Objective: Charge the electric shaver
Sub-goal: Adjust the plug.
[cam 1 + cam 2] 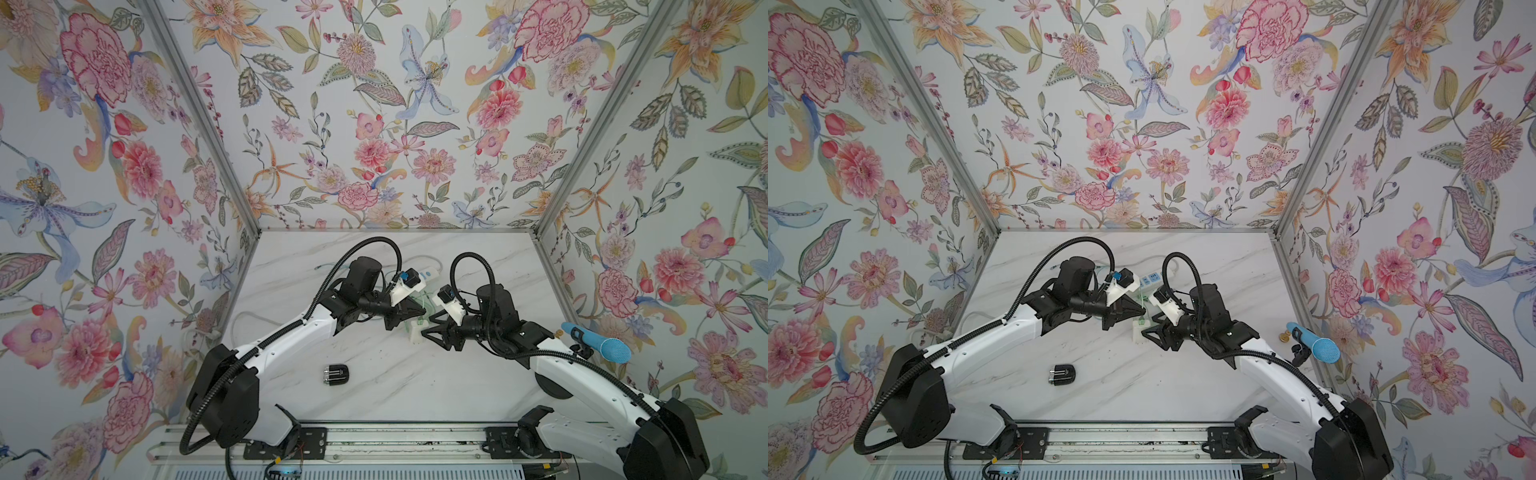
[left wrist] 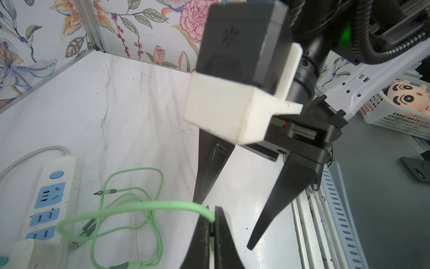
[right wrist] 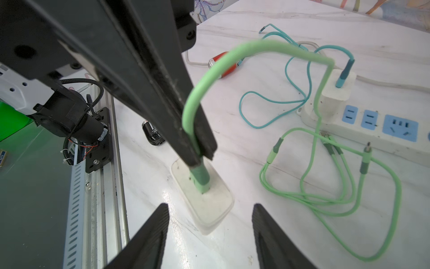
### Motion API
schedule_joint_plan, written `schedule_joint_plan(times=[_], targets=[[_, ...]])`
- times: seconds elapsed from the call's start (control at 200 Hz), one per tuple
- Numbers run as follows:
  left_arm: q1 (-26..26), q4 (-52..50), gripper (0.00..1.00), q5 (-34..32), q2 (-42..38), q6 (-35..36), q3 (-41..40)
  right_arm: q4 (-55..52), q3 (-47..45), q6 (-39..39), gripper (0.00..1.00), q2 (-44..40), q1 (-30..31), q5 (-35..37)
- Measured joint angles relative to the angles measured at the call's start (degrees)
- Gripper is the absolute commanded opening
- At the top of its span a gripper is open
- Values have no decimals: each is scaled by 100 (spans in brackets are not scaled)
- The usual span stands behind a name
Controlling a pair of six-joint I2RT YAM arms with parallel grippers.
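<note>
Your left gripper is clamped on the green cable just above its plug, which stands in the white charger block. Your right gripper is spread wide at the block, likely to brace it. The shaver lies well apart, unconnected.

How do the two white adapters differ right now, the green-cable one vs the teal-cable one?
The green-cable adapter hangs in the air by its cable; the teal-cable adapter sits plugged into the power strip. The left gripper pinches the green cable just above its adapter; the teal-cable adapter has no gripper on it. Both are white with a plug in top.
</note>
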Motion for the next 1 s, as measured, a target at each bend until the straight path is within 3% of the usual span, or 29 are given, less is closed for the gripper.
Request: schedule_joint_plan(times=[0.205,0.41,0.5,0.756,0.841,0.961,1.001], targets=[[15,4,0,4,2,-2,0,37,24,0,60,487,31,-275],[24,9,0,52,2,-9,0,236,68,4,52,540,133,-330],[24,46,0,114,2,-46,0,275,155,13,44,540,170,-350],[33,162,0,151,-20,-131,0,297,282,94,10,555,260,-315],[39,164,9,151,-24,-138,0,306,284,101,2,555,282,-273],[68,260,20,140,-39,-205,-31,299,289,118,0,540,317,-160],[94,330,29,125,-63,-251,-61,282,286,118,0,516,328,-114]])
